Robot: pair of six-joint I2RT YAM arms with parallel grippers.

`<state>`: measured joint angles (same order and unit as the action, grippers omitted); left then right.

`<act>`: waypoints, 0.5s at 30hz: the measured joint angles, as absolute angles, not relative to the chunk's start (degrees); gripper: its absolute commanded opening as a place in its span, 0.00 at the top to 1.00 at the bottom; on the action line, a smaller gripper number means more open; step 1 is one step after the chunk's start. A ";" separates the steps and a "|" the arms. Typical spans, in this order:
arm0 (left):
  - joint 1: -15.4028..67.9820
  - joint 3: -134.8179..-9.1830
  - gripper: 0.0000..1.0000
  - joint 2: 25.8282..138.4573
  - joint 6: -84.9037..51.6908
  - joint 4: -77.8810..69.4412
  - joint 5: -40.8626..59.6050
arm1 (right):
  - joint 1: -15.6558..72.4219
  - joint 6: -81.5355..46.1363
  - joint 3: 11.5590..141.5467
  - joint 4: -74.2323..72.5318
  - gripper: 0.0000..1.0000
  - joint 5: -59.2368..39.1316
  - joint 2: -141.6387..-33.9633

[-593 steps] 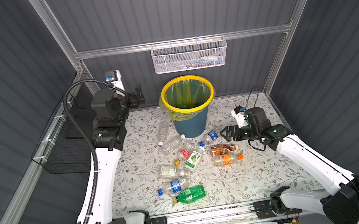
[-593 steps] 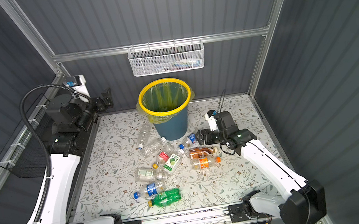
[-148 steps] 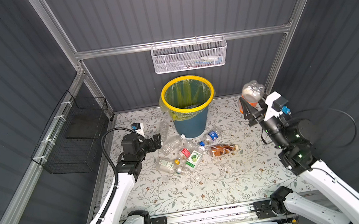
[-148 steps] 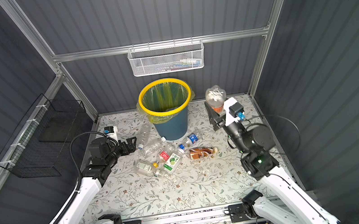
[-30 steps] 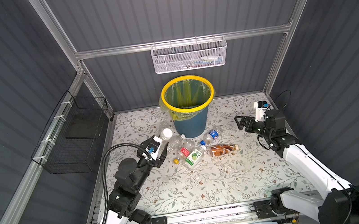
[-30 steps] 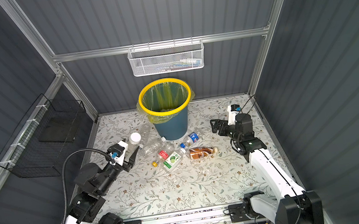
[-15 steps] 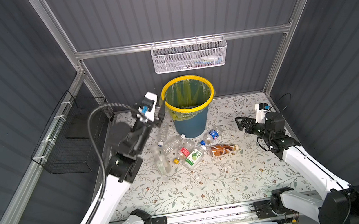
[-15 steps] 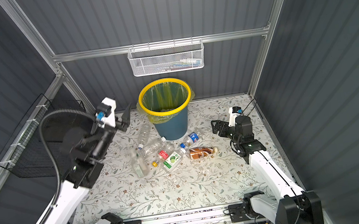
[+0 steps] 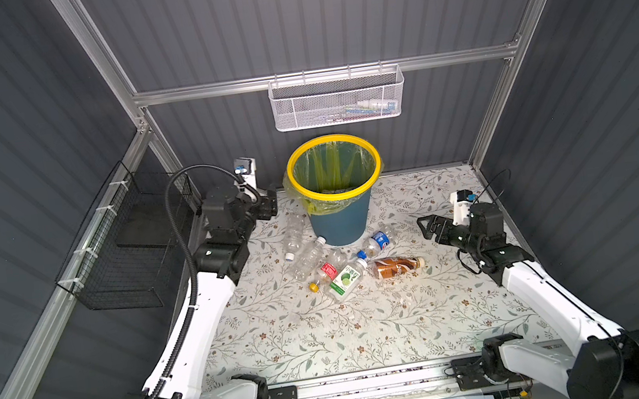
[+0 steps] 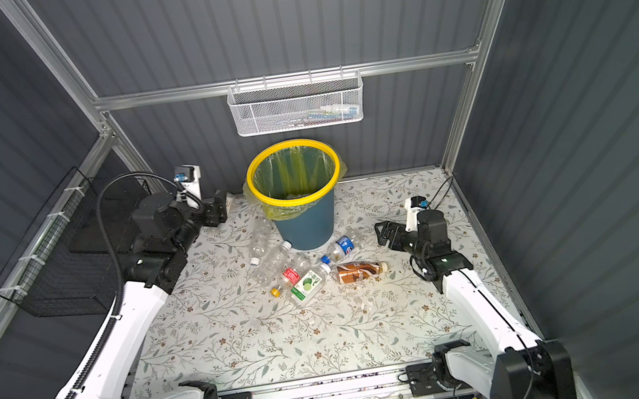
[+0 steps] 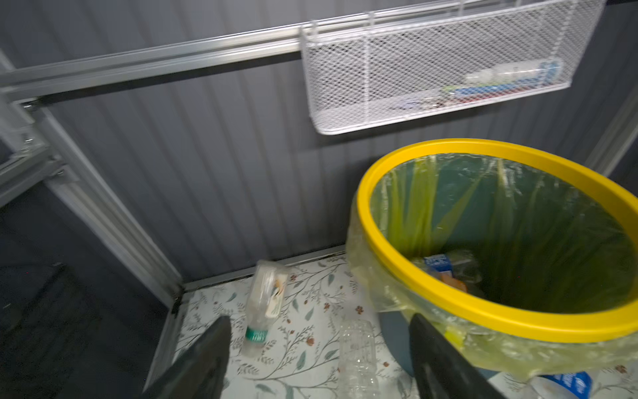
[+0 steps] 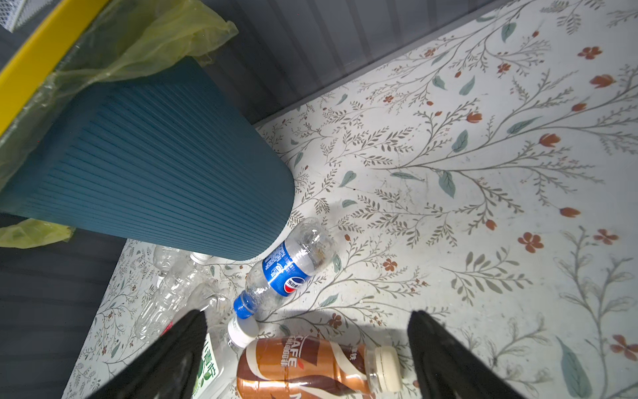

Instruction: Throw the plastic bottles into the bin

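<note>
In both top views the left gripper (image 9: 269, 206) is seen raised just left of the bin (image 9: 340, 223), which is parked at the back of the floral table (image 9: 327, 333), while the right gripper (image 9: 424, 227) is held low, right of the plastic bottles (image 9: 345, 283) scattered in front of the bin. In the left wrist view the jaws are spread wide, nothing clamped, and a blurry clear bottle (image 11: 264, 300) is spotted beyond them, outside the bin; a few more are glimpsed down in the liner (image 11: 518, 224). In the right wrist view that claw is gaping too, nothing gripped, with a brown bottle (image 12: 310, 366) and a blue-label bottle (image 12: 286, 273) laid just ahead.
</note>
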<state>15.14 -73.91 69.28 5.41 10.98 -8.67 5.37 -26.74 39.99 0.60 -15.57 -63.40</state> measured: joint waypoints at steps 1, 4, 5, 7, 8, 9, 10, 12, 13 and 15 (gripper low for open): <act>14.28 -73.71 0.14 69.12 4.89 11.44 -8.62 | 5.41 -26.92 40.07 0.34 0.07 -15.92 -64.71; 10.66 -73.56 0.12 71.59 3.09 12.75 -7.60 | 6.07 -27.44 40.99 0.51 0.08 -16.73 -69.01; 9.58 -73.54 0.12 73.25 2.57 13.10 -7.27 | 6.48 -27.53 41.41 0.49 0.08 -16.78 -70.06; 8.12 -73.54 0.11 77.17 2.07 13.58 -6.72 | 7.31 -27.88 42.04 0.49 0.07 -16.93 -71.13; 7.53 -73.56 0.11 79.33 2.04 13.78 -6.57 | 7.70 -27.99 42.26 0.45 0.08 -16.99 -71.33; 7.09 -73.69 0.10 81.76 2.13 13.98 -6.39 | 8.05 -28.10 42.46 0.32 0.07 -17.15 -71.44; 7.03 -74.04 0.10 83.88 2.33 14.17 -6.33 | 8.34 -28.21 42.50 0.14 0.08 -17.23 -71.48; 7.03 -76.55 0.10 89.71 3.27 15.29 -5.96 | 8.84 -28.56 42.57 -0.16 0.08 -17.45 -71.72; 7.03 -78.37 0.10 92.44 3.70 15.81 -5.96 | 9.04 -28.86 42.57 -0.21 0.08 -17.61 -71.83; 7.03 -82.52 0.10 98.10 4.78 15.70 -6.55 | 9.54 -29.69 42.54 -0.71 0.07 -17.67 -72.31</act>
